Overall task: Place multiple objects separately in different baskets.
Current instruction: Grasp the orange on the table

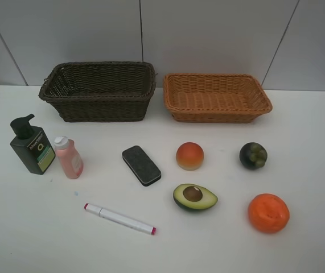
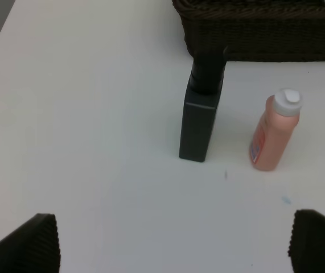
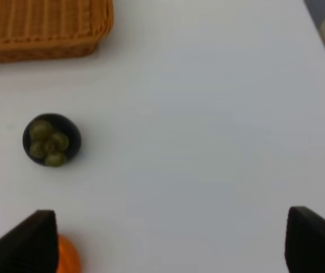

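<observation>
All eight objects lie on the white table [image 1: 31,244], none in a basket. The dark basket [image 1: 99,109] and the tan basket [image 1: 216,116] stand side by side at the far edge, the dark one on the left, with a narrow gap between them. In front of the dark basket the pump bottle [image 1: 33,149] and the pink bottle [image 1: 69,158] stand upright, just beside each other. The eraser [image 1: 141,165] lies near the middle, and the marker [image 1: 119,219] lies nearer the front edge. In front of the tan basket sit the peach [image 1: 189,156] and the mangosteen [image 1: 253,155], well apart. Nearer the front are the avocado [image 1: 194,197], cut face up with its pit showing, and the orange [image 1: 268,212].

The left gripper [image 2: 173,244] hangs above the table, short of the two bottles, jaws spread wide and holding nothing. The right gripper [image 3: 172,239] is likewise spread and holds nothing; it is high above the table.
</observation>
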Robot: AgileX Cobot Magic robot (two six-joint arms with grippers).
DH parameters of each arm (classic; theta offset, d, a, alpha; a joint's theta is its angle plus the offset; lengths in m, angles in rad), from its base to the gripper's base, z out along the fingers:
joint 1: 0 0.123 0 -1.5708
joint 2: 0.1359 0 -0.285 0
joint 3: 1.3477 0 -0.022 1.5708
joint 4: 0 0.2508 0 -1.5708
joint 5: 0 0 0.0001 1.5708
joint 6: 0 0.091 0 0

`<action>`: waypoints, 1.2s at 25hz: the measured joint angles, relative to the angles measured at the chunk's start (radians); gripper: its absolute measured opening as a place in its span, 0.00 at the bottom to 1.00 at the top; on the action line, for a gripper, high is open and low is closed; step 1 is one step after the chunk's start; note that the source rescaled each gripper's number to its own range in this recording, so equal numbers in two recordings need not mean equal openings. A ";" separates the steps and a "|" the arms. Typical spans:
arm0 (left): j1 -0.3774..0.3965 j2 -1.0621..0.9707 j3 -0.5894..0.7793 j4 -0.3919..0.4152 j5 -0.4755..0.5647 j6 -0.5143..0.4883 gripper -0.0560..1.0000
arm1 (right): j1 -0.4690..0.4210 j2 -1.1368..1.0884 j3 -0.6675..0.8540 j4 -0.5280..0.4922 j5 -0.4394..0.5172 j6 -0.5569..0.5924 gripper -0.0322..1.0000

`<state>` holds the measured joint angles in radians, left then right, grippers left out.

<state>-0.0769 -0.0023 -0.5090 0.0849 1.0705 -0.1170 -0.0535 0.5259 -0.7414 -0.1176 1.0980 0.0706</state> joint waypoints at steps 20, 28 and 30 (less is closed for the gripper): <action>0.000 0.000 0.000 0.000 0.000 0.000 1.00 | 0.199 0.779 -0.043 0.182 -0.115 0.010 1.00; 0.000 0.000 0.000 0.000 0.000 0.000 1.00 | 0.297 0.779 0.129 0.289 -0.260 0.018 1.00; 0.000 0.000 0.000 0.000 0.000 0.000 1.00 | 0.327 0.779 0.158 0.301 -0.288 0.024 1.00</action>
<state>-0.0769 -0.0023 -0.5090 0.0849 1.0705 -0.1170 0.2733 1.3053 -0.5834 0.1834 0.8101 0.0950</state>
